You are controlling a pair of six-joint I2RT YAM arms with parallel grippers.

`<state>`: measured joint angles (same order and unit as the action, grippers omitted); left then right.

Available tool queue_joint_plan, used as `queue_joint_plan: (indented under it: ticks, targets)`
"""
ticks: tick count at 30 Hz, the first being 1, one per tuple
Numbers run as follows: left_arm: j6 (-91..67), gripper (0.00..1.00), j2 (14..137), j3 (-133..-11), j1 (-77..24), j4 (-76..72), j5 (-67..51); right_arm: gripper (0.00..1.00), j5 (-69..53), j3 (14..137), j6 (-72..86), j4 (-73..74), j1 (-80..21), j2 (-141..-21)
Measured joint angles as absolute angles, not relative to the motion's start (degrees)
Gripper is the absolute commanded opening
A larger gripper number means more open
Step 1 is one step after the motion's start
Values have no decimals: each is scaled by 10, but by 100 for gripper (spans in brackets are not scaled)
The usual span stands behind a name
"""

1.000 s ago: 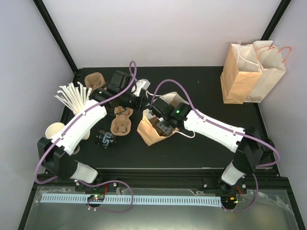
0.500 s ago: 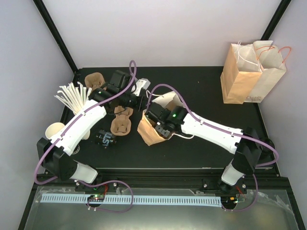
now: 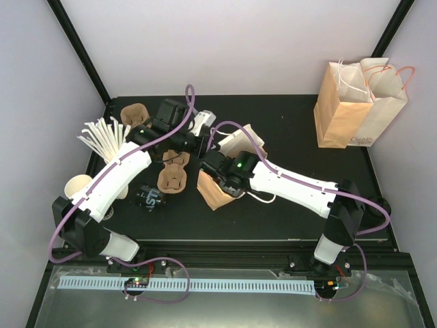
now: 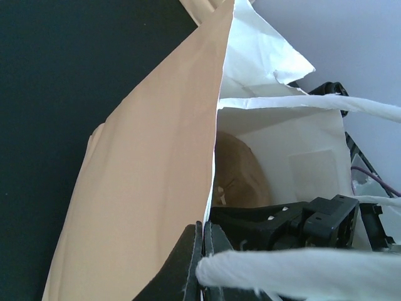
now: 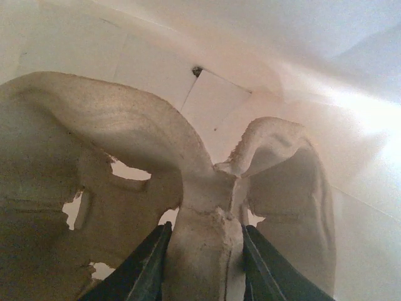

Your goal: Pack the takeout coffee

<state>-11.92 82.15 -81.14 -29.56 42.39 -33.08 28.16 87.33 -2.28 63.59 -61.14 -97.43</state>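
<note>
The takeout coffee (image 3: 151, 198) lies on its side on the black table, left of a brown paper bag (image 3: 213, 193) that stands upright with its mouth facing up. My left gripper (image 4: 204, 251) is shut on the bag's edge (image 4: 216, 157), pinching the paper wall just under a white rope handle (image 4: 294, 273). My right gripper (image 5: 203, 266) is deep inside the bag, shut on the middle ridge of a brown pulp cup carrier (image 5: 200, 207). From above, the right gripper (image 3: 225, 179) is mostly hidden by the bag.
Two more pulp carriers (image 3: 173, 175) (image 3: 134, 113) lie by the left arm. A bundle of white straws (image 3: 102, 137) and a lidless white cup (image 3: 78, 186) stand at the left. Two upright paper bags (image 3: 358, 102) stand at the back right.
My right arm has pushed leftward, deeper into the bag, carrying the carrier with it, and the bag's mouth has narrowed around it. The left arm and the coffee have stayed put.
</note>
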Motion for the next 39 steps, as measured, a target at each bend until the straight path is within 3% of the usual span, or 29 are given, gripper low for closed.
queue_joint_plan:
  ticks: [10, 16, 29, 39]
  targets:
    - [-119, 3, 821, -811, -296, 425, -335, 34, 295, 886, -29, 659, -615, -982]
    - [-114, 3, 817, -808, -299, 418, -325, 34, 239, 864, -20, 635, -592, -981]
    - [-100, 3, 774, -775, -331, 404, -278, 33, 101, 757, 62, 516, -535, -949]
    - [-103, 2, 761, -775, -351, 408, -200, 31, 86, 711, 95, 434, -532, -950]
